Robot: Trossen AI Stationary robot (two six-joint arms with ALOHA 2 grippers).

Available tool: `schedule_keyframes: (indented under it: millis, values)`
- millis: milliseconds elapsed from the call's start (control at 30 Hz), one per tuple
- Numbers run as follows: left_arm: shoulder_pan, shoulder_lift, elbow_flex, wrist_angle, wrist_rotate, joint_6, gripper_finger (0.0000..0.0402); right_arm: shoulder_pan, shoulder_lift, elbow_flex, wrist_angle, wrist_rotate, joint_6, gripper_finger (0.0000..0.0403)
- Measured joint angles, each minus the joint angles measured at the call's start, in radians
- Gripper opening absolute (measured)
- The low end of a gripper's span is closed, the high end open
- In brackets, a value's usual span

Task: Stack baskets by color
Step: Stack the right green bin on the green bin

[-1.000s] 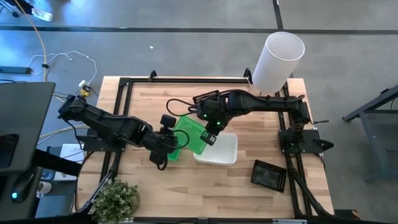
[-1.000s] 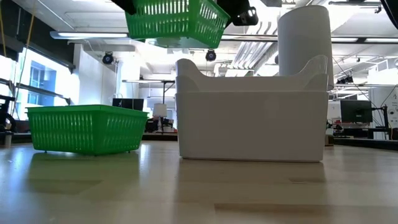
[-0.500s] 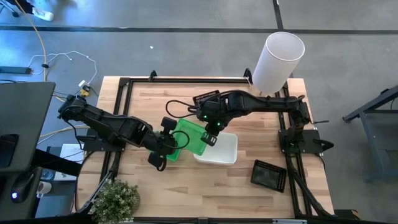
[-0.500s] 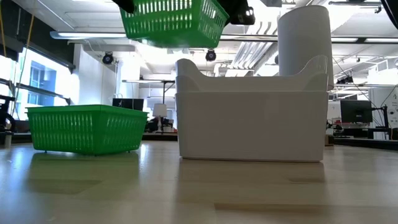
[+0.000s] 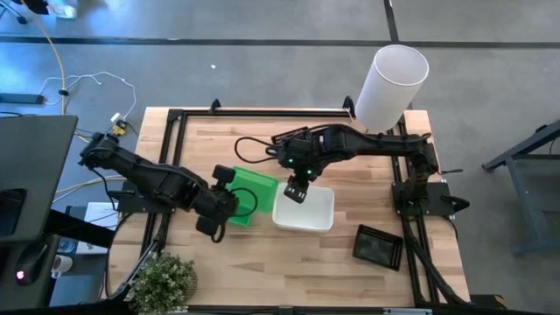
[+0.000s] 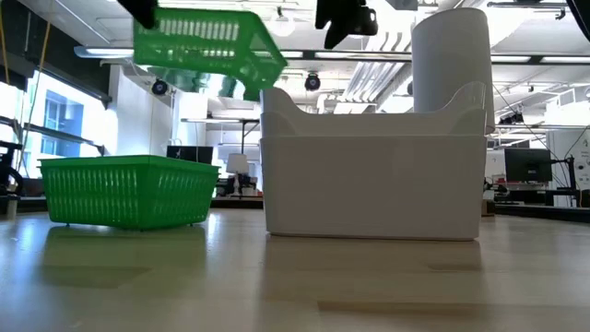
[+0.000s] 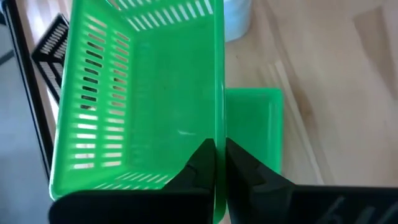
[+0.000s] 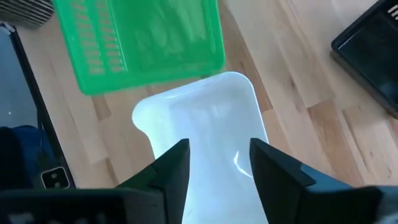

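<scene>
A green basket (image 5: 255, 185) hangs tilted in the air (image 6: 198, 46), with my left gripper (image 7: 219, 152) shut on its wall. Under it a second green basket (image 6: 129, 191) rests by its base on the table, also seen in the left wrist view (image 7: 255, 121). To its right stands a stack of white baskets (image 6: 373, 180). My right gripper (image 8: 219, 165) is open above the white baskets (image 8: 205, 124), touching nothing. A black basket (image 5: 378, 245) lies near the table's front right. My left gripper pinches one side wall of the lifted green basket at its rim (image 7: 217, 118), one finger inside the basket and one outside. The fingers slant down from the table's left. The basket is lifted clear and hangs tilted over the other green basket.
A tall white cylinder (image 5: 392, 83) stands at the far right corner. A potted plant (image 5: 162, 280) sits at the near left corner. A black frame (image 5: 262, 112) runs round the table. Bare wood lies in front of the baskets.
My left gripper has shut on the green basket's wall. My right gripper has opened and let the basket go. The left gripper has carried the basket toward the table's left, over the other green basket, and the basket has tipped.
</scene>
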Motion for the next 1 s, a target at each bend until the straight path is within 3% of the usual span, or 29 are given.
schedule_keyframes:
  millis: [333,600,1000]
  values:
    - [-0.097,-0.067,-0.022,-0.021,-0.009,-0.11,0.0,0.039,-0.056,0.0,-0.022,0.002,-0.051,0.0145]
    - [-0.117,-0.182,-0.207,0.026,-0.013,-0.216,0.0,0.084,-0.132,0.0,-0.022,0.083,-0.054,0.0138]
    - [-0.117,-0.301,-0.432,0.154,0.014,-0.173,0.0,0.087,-0.167,0.0,-0.025,0.098,-0.051,0.0138]
